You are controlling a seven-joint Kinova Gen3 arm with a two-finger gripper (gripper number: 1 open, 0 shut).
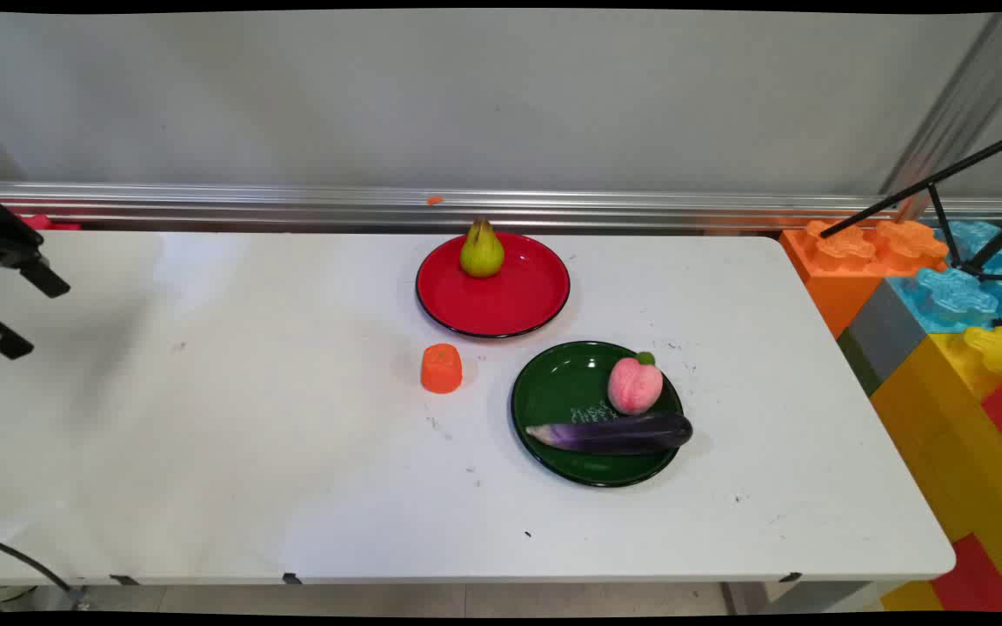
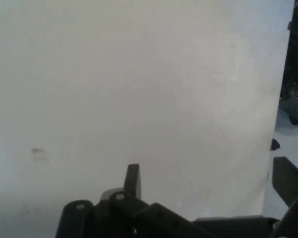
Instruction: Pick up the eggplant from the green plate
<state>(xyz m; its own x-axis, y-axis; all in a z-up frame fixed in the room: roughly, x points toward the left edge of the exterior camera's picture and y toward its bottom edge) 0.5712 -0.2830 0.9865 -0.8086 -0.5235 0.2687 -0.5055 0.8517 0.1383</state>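
The hand (image 1: 10,304) hangs at the desk's (image 1: 249,452) left edge, fingers apart and empty, well away from everything. An orange block (image 1: 441,368) sits mid-desk between a red plate (image 1: 510,304) holding a pear (image 1: 482,250) and a green plate (image 1: 557,391) with a peach (image 1: 635,386) and an eggplant (image 1: 614,433). I judge a low sweep across could knock the upright pear over.
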